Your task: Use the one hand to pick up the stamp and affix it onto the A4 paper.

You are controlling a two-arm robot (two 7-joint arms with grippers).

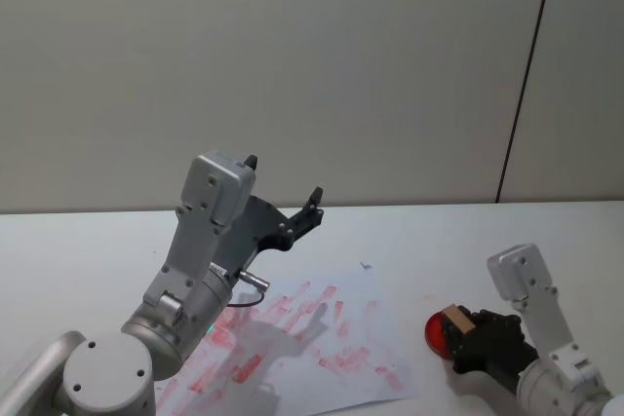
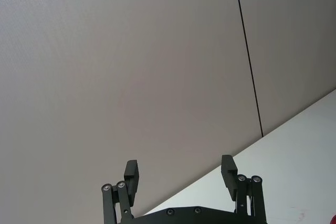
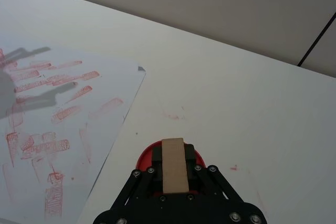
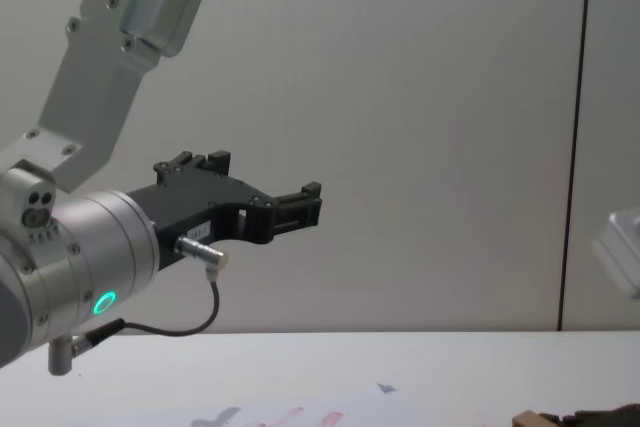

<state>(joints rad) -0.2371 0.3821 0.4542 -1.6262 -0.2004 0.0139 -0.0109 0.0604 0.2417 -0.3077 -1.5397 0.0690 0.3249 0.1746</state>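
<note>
white table under everything, A4 paper flat on it with smeary red prints, left gripper up above the paper, jaws wide open, right gripper just right of the paper, clamped on the stamp, over a red ink pad
</note>
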